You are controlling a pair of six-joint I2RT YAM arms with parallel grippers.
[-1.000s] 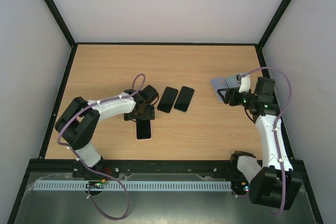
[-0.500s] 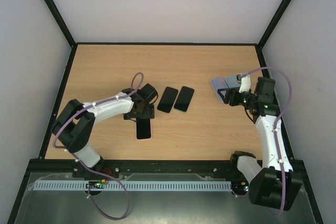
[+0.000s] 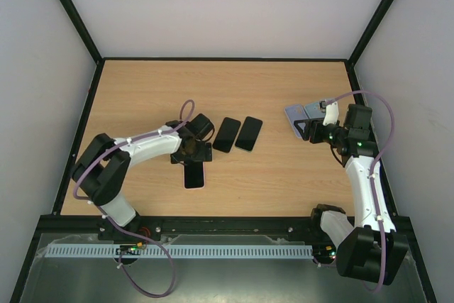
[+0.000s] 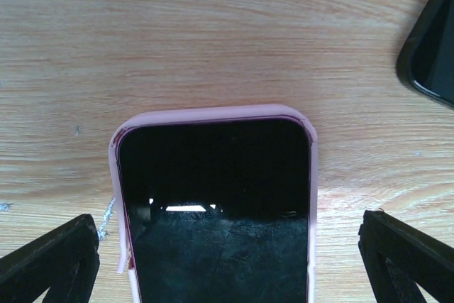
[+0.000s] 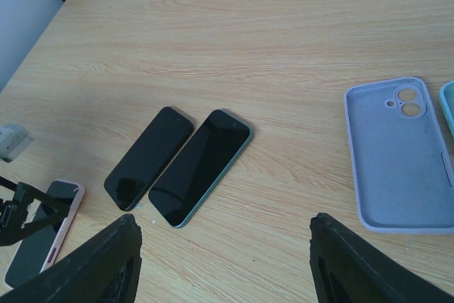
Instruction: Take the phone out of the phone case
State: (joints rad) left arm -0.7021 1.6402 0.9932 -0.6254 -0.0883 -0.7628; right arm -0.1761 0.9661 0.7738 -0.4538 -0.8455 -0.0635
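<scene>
Glossy phone (image 4: 213,196), seemingly matt case (image 4: 213,113), wooden table (image 4: 213,26).

Pink phone case (image 4: 213,113) rims a black phone (image 4: 213,189) on the pale wood-grain table (image 4: 213,26); the empty case (image 5: 394,168) is lilac, one bare phone (image 5: 149,158) all black, the other phone (image 5: 201,167) green-edged.

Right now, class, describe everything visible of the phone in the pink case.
The phone in the pink case lies flat, screen up, on the wooden table. Its dark glass is smudged. The soft-looking pink rim wraps its rounded corners and seems slightly peeled at one side. The open left gripper straddles it, fingers clear of both edges.
</scene>
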